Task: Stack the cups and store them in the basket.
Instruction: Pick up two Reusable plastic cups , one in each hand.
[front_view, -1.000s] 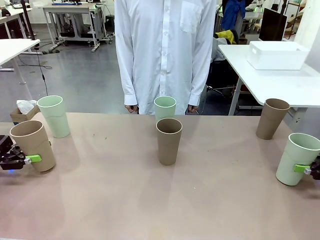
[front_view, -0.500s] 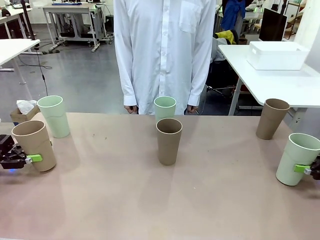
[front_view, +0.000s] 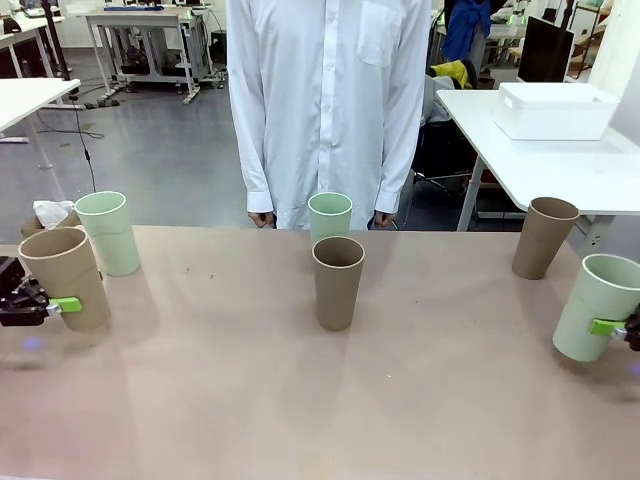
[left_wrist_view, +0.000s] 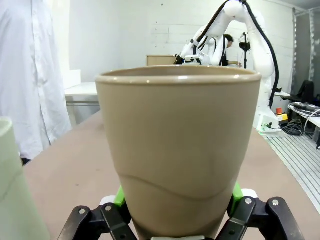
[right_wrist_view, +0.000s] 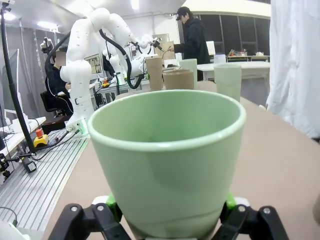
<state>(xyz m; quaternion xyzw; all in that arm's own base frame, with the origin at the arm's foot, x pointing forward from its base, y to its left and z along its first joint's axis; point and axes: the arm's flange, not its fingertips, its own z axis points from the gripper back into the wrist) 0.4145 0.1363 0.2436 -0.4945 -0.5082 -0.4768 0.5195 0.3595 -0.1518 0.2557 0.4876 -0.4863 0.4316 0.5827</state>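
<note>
Now left hand (left_wrist_view: 177, 199) clamps tan cup (left_wrist_view: 177, 140) — right hand (right_wrist_view: 167, 206), mint cup (right_wrist_view: 167, 150).

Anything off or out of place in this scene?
Only the white basket: it sits on the neighbouring white table at far right, not the cup table. Cups look upright, undamaged, nothing spilled.

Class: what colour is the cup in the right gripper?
Mint-green cup; best in right wrist view.

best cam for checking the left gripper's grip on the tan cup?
Left wrist view: tan cup close up, left gripper's green pads clamping both sides near its base. Front view: cup at far left, one pad visible. Right wrist view: cup small, far off, grip unreadable.
</note>
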